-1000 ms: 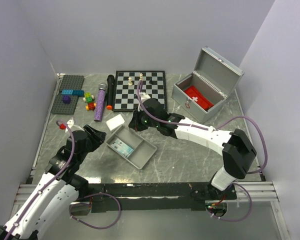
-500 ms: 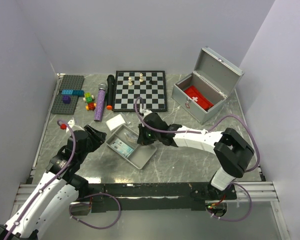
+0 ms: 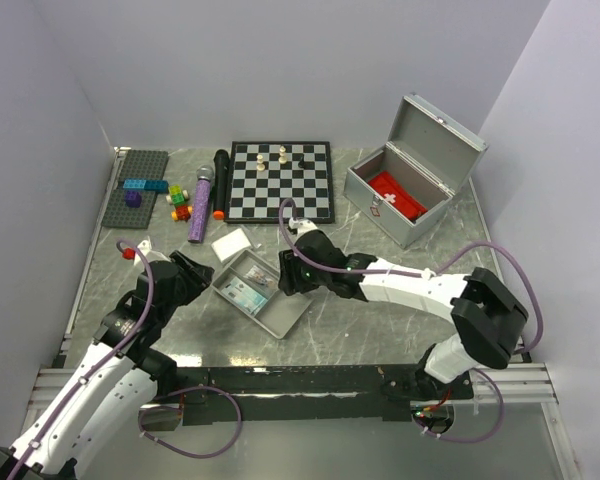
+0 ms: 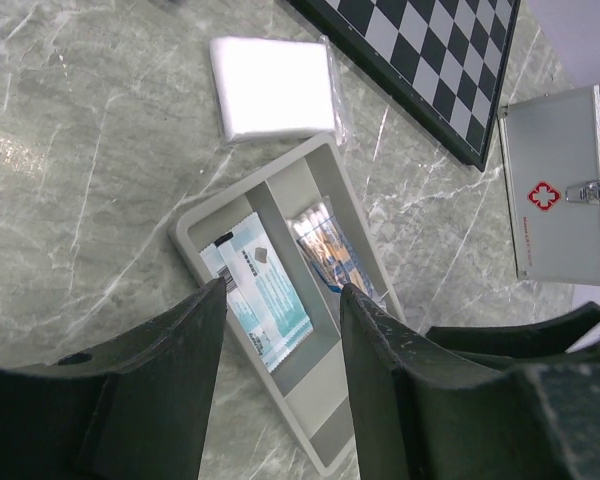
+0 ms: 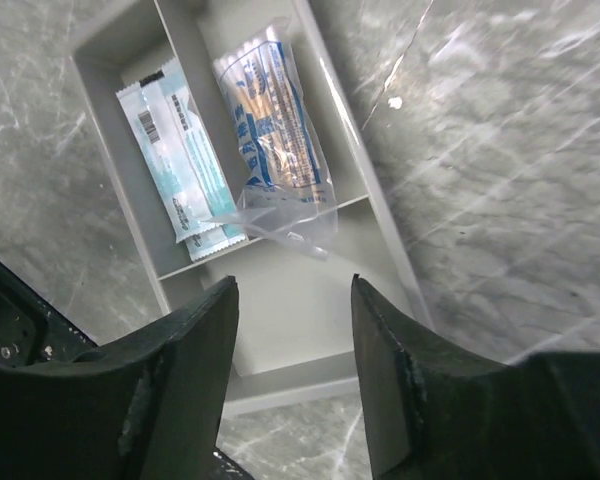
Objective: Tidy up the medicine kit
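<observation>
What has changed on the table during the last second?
The right gripper moved from the chessboard's near edge toward the arm bases and is now open over the tray, above a swab packet lying in it. The left gripper, tray, white pad and medicine box stayed in place.

**White arms, purple cables**
Left arm (image 3: pixel 85 385) and right arm (image 3: pixel 410 285): white shells, black joints, a purple cable (image 3: pixel 502 245) looped along each, a green light (image 3: pixel 307 268) on the right wrist. Left gripper (image 4: pixel 280 290) and right gripper (image 5: pixel 293 285) have thick matte-black fingers (image 4: pixel 170 370).
</observation>
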You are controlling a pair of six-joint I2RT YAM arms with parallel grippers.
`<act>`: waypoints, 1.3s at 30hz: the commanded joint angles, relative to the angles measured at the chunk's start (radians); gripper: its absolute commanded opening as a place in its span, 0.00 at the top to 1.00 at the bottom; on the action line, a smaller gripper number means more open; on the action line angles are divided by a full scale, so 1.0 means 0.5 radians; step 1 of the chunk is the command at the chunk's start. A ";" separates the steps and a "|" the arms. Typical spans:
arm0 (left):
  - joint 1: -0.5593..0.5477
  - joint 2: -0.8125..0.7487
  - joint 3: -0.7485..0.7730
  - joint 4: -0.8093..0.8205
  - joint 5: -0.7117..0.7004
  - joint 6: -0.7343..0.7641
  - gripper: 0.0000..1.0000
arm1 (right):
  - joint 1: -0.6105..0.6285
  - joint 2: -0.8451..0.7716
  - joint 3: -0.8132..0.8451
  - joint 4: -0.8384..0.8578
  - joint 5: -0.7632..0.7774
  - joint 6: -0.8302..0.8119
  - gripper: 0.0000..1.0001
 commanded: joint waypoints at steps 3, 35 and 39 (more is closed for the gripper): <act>0.009 0.031 0.009 0.082 0.030 -0.029 0.46 | 0.025 -0.104 0.122 -0.040 0.057 -0.172 0.48; 0.009 0.099 -0.006 0.128 -0.004 -0.013 0.44 | -0.006 0.534 0.754 -0.269 -0.011 -0.209 0.40; 0.009 0.233 -0.010 0.257 0.011 -0.053 0.43 | -0.015 0.335 0.669 -0.322 0.078 -0.221 0.35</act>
